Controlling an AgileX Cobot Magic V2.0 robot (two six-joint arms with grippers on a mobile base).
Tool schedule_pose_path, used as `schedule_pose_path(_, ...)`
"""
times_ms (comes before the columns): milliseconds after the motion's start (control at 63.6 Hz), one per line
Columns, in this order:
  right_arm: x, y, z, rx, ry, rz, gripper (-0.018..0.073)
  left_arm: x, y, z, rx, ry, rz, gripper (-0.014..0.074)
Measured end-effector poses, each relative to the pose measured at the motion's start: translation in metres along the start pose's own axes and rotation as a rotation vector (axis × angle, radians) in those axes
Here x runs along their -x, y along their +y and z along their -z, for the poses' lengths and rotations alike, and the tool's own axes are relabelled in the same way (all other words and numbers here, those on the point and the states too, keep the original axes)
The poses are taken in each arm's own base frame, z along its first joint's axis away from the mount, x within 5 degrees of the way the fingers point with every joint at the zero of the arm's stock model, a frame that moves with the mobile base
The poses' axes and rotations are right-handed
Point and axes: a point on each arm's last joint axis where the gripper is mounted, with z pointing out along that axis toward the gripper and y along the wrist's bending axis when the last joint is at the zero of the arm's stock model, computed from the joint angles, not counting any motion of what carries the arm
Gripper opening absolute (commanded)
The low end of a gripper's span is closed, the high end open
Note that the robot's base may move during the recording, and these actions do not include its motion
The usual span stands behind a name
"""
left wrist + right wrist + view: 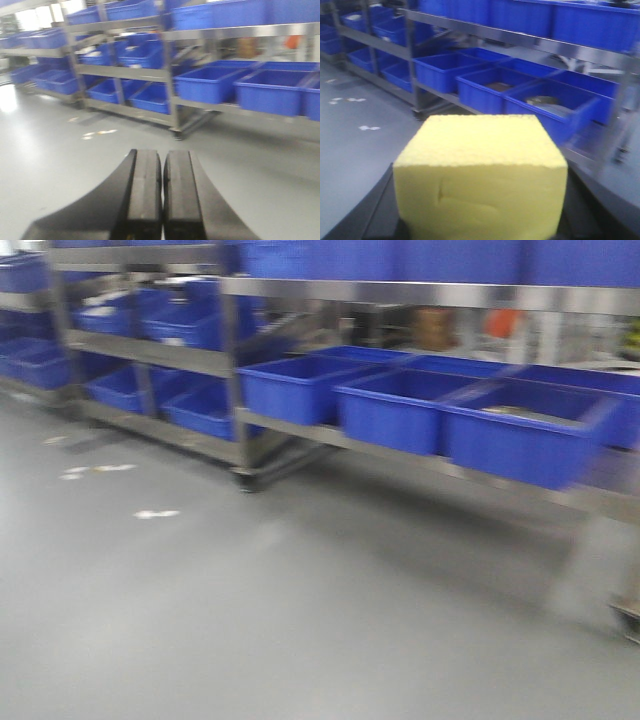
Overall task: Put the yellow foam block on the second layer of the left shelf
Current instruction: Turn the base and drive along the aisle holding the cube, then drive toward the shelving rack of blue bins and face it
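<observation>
The yellow foam block fills the lower middle of the right wrist view, clamped between the dark fingers of my right gripper, held in the air over the grey floor. My left gripper shows in the left wrist view with its two black pads pressed together and nothing between them. A metal shelf rack with blue bins stands at the left of the front view; it also shows in the left wrist view. Neither gripper nor the block shows in the front view.
A second metal rack at the right holds several blue plastic bins, also in the right wrist view. Grey floor lies in front, with white scraps on it. A rack caster sits on the floor. All views are motion-blurred.
</observation>
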Motion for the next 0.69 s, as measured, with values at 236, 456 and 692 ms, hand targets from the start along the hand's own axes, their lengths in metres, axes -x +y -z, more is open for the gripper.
schedule_pose_path(236, 0.0, 0.0, 0.0, 0.0, 0.0, 0.0, 0.0449, 0.0, 0.0, 0.0, 0.0, 0.0, 0.0, 0.0136)
schedule_pose_path(456, 0.0, 0.0, 0.0, 0.0, 0.0, 0.0, 0.0449, 0.0, 0.0, 0.0, 0.0, 0.0, 0.0, 0.0136)
schedule_pose_path(692, 0.0, 0.0, 0.0, 0.0, 0.0, 0.0, 0.0449, 0.0, 0.0, 0.0, 0.0, 0.0, 0.0, 0.0136)
